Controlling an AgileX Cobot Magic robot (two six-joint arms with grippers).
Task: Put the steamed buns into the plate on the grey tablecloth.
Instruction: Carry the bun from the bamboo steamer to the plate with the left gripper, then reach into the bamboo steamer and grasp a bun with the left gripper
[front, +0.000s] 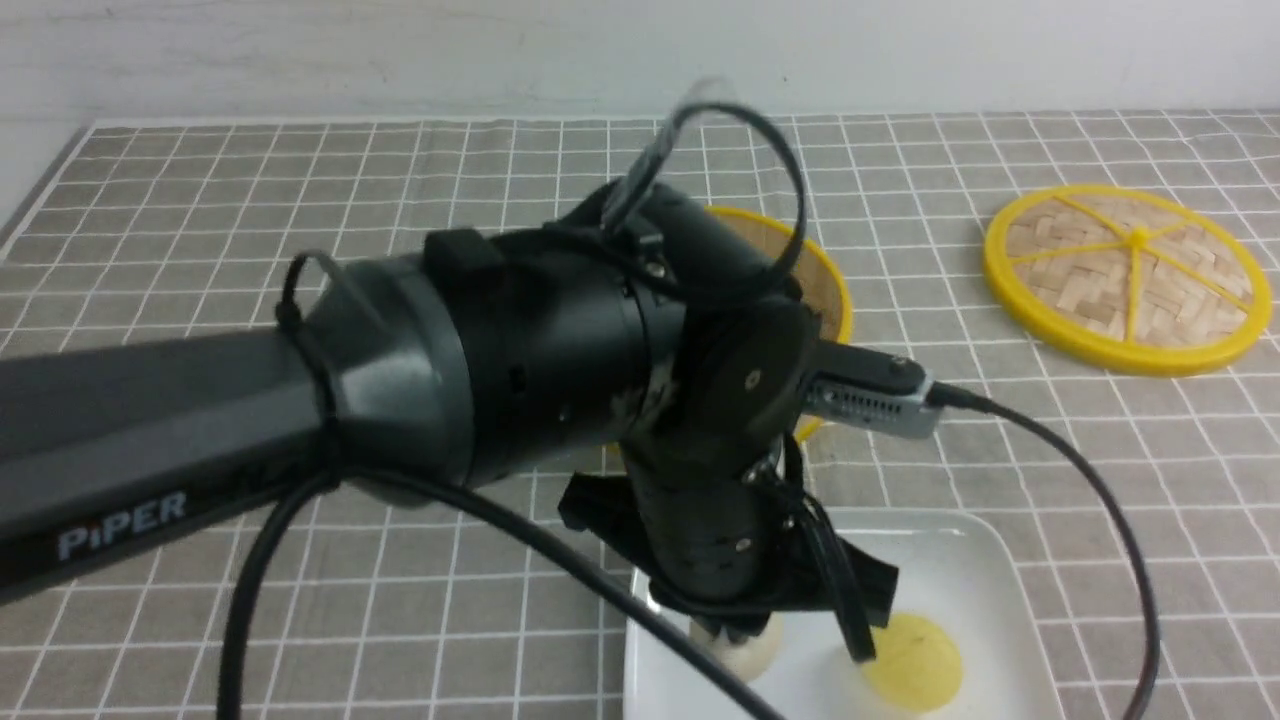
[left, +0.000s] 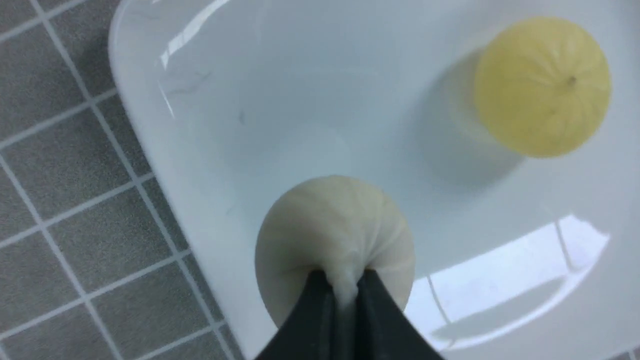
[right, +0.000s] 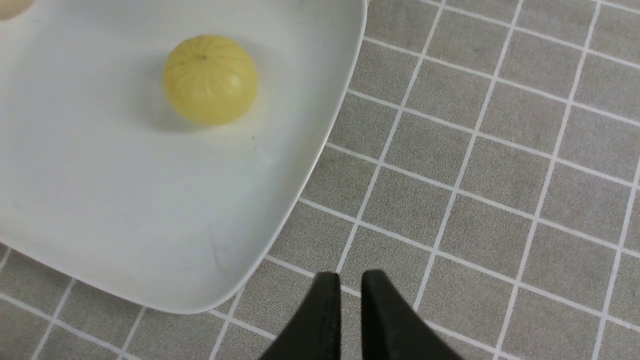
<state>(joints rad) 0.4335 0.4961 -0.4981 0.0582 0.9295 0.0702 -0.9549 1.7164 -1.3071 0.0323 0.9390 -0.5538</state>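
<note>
My left gripper (left: 345, 280) is shut on the pleated top of a cream-white steamed bun (left: 330, 225), low over the near left part of the white square plate (left: 300, 100). In the front view that bun (front: 748, 655) shows just under the left arm's wrist. A yellow steamed bun (front: 912, 662) (right: 210, 79) lies free on the plate (front: 960, 560). My right gripper (right: 350, 282) hovers over the grey tablecloth (right: 475, 175) beside the plate's corner, open by a narrow gap with nothing in it. It does not show in the front view.
The round yellow-rimmed steamer basket (front: 830, 290) stands behind the left arm, mostly hidden by it. Its woven lid (front: 1128, 278) lies at the back right. The left arm's black cable (front: 1100, 480) loops over the tablecloth to the right of the plate.
</note>
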